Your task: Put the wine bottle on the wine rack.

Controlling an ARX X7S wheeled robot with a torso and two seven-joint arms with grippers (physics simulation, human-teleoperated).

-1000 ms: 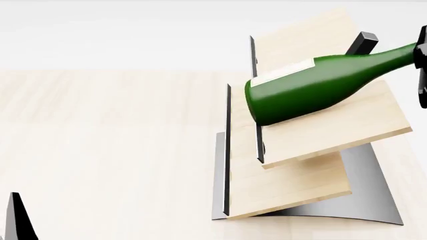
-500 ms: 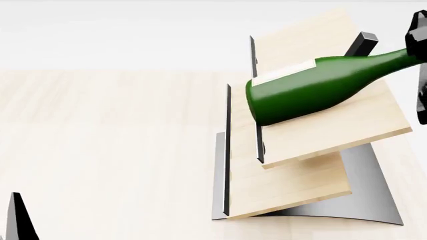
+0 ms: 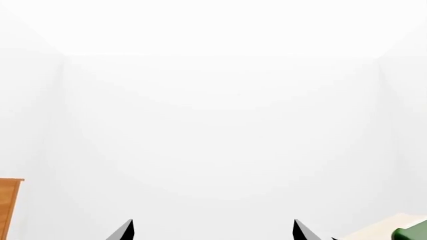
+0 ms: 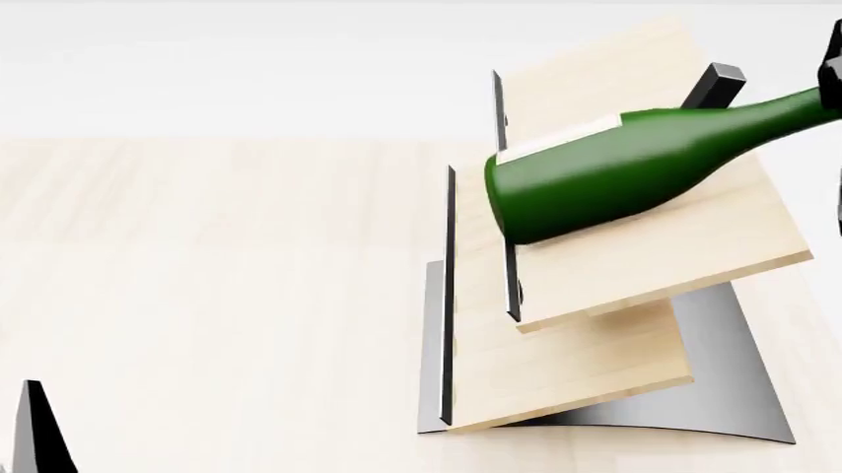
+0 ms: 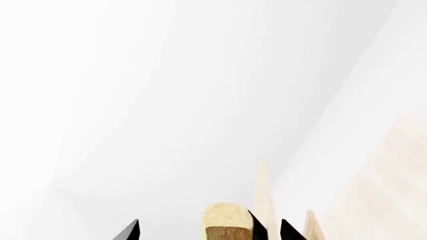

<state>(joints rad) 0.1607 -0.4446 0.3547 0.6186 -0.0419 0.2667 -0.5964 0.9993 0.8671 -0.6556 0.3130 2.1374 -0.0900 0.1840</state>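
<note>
Pale wood grain covers the table (image 4: 211,296) in the head view, with plain white wall behind it. On it stands the wine rack (image 4: 618,325), two slanted light boards on a curved grey metal base, and the wine bottle (image 4: 618,177) lies tilted on the upper board, its base against the black edge strip and its neck rising toward the black peg. At the right border only a sliver of the right gripper (image 4: 833,69) shows by the bottle's neck; at the lower left, one black tip of the left gripper (image 4: 37,434) pokes up, well apart from the rack. In the left wrist view, white walls fill the scene, a brown cabinet (image 3: 8,207) edge shows, and the two fingertips (image 3: 123,231) stand wide apart, holding nothing. In the right wrist view, against white wall, the fingertips (image 5: 130,231) stand spread on either side of the tan cork (image 5: 227,225), not pressing it.
</note>
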